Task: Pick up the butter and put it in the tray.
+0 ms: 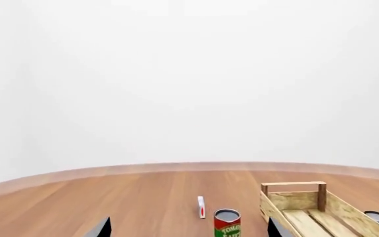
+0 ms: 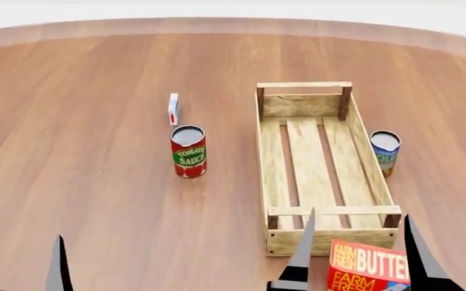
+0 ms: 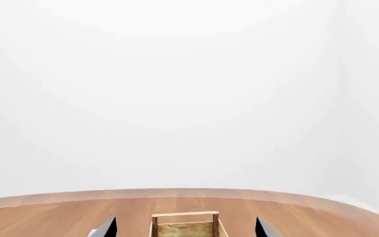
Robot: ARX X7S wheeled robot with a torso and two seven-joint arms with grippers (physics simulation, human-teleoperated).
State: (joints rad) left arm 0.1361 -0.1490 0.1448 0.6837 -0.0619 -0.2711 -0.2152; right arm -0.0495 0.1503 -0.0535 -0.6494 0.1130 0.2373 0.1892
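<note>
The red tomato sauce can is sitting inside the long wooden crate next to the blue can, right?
No. The head view shows the red tomato sauce can standing on the wooden floor outside the long wooden crate, at its left. The blue can stands outside too, at its right.

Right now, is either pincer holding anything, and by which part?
Nothing is held. The right pincer is open with the butter beyond its fingers, no contact visible. The left pincer's hold is empty.

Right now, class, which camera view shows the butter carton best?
The head view: the butter carton lies near the tray's near end, beyond the right gripper's fingers, label readable. Neither wrist view shows it.
</note>
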